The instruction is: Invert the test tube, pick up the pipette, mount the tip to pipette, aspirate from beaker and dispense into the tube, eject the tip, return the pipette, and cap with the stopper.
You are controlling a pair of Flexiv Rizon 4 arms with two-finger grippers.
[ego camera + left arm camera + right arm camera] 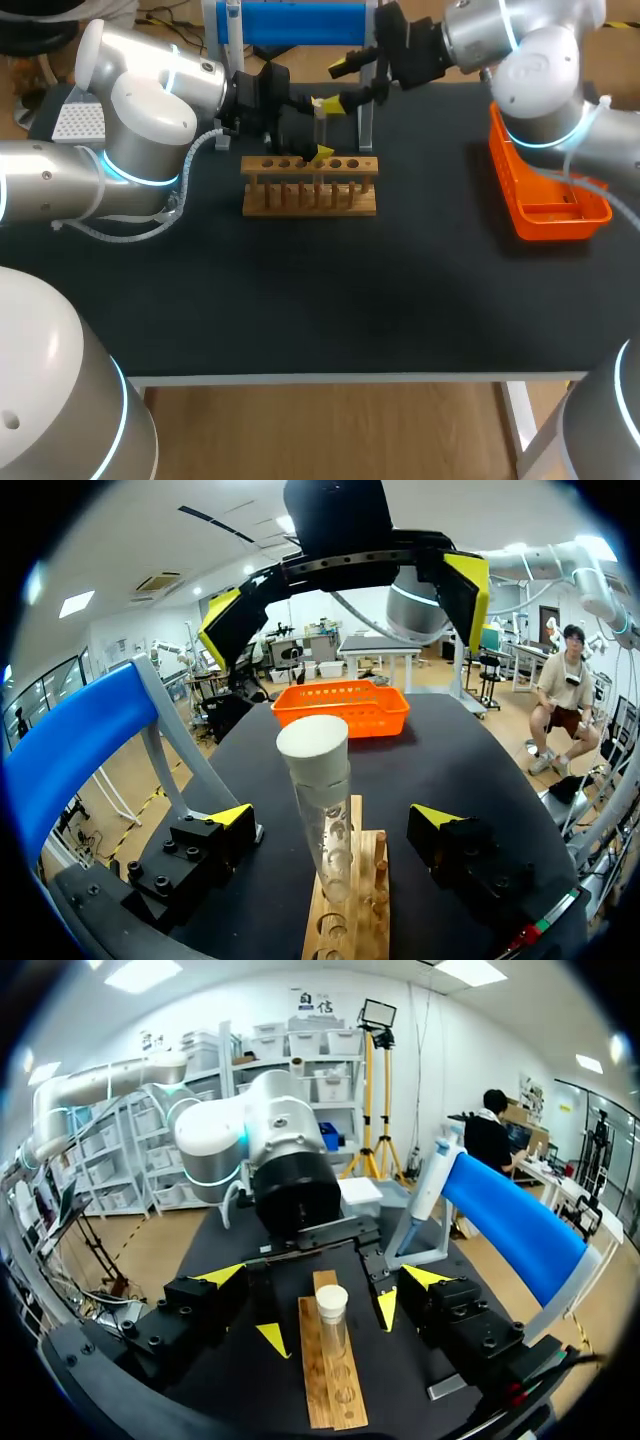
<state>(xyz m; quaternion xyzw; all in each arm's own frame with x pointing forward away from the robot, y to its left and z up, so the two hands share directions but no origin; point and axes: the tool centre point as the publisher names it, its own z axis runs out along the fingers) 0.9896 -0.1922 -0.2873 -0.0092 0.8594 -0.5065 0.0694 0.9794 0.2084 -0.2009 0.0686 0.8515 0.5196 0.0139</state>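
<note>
Standing upright in the wooden rack (310,196) near the middle of the table (300,300), the test tube (320,785) carries what looks like a white stopper (313,745) on its mouth. The left tool (332,818) has its fingers apart on either side of the tube, touching nothing. The right tool (322,1277), facing it from the opposite side, is likewise apart. Behind them the pipette (232,30) hangs on its blue stand (305,22). Capping, the last step, seems done or nearly so. Next, the right tool should move in and close its fingers at the top of the tube, while the left stays around it.
</note>
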